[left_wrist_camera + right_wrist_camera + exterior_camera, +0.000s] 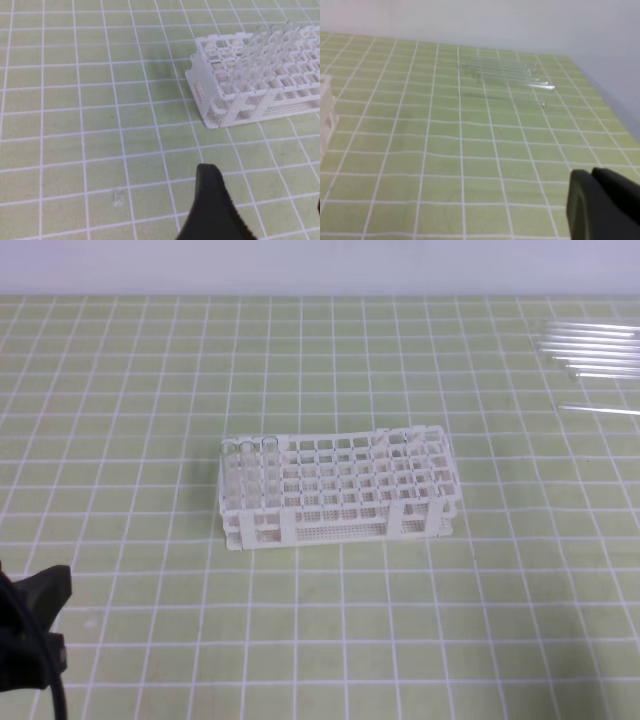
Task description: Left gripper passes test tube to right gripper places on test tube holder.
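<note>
Near-left corner of the high view: left gripper (35, 605), black, low over the green grid mat (150, 370), nothing between its fingers. Its wrist view shows one black finger (215, 210) with a wide gap to the other at the frame edge; jaws spread, empty.

Centre: test tube holder (340, 525), white lattice rack, standing on the mat. Three clear tubes (250, 475) stand upright in its left-end holes.

Far right: loose test tubes (595, 355) lying side by side on the mat, well apart from the rack; none held.

Right gripper (592, 205): only in its own wrist view, near-right corner, fingers pressed together, holding nothing.
</note>
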Controlling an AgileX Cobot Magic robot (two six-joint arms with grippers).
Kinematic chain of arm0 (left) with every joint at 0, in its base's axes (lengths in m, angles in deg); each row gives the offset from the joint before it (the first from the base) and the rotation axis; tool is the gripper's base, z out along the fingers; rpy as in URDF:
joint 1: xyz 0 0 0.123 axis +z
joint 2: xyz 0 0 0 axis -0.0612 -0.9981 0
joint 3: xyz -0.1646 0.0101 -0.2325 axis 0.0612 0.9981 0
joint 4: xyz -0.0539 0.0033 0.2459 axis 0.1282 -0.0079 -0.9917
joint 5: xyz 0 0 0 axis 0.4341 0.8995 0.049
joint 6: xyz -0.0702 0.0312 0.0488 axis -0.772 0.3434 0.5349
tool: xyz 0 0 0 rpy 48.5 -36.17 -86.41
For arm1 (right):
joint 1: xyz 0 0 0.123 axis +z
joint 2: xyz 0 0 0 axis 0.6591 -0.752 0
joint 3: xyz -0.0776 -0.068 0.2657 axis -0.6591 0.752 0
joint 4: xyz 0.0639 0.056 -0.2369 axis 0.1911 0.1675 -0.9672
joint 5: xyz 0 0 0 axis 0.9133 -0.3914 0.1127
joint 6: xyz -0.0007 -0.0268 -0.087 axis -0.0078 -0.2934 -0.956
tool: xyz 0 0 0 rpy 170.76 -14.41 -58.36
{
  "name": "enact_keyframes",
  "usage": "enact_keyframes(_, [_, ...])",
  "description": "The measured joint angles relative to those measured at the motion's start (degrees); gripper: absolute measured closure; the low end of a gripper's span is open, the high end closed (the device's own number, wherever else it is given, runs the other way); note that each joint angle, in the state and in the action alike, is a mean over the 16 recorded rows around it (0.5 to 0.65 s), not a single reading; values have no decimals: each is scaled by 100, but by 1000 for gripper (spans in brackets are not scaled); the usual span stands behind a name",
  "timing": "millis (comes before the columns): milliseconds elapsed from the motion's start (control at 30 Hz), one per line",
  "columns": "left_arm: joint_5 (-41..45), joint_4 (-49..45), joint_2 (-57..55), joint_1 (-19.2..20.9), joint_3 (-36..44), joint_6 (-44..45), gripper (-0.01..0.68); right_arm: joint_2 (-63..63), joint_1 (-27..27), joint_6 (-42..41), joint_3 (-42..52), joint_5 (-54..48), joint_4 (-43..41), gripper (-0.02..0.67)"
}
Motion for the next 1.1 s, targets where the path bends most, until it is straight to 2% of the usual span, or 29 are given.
enact_keyframes(467, [-9,-27,-9,2,-1,0,280,918,418,3,584,-347,582,665])
enact_keyframes(733, [-6,-42,-9,1,-1,0,280,976,694,8,584,-535,486,666])
enact_keyframes(1100, [-3,-41,-5,1,0,0,280,976,723,11,584,-543,367,666])
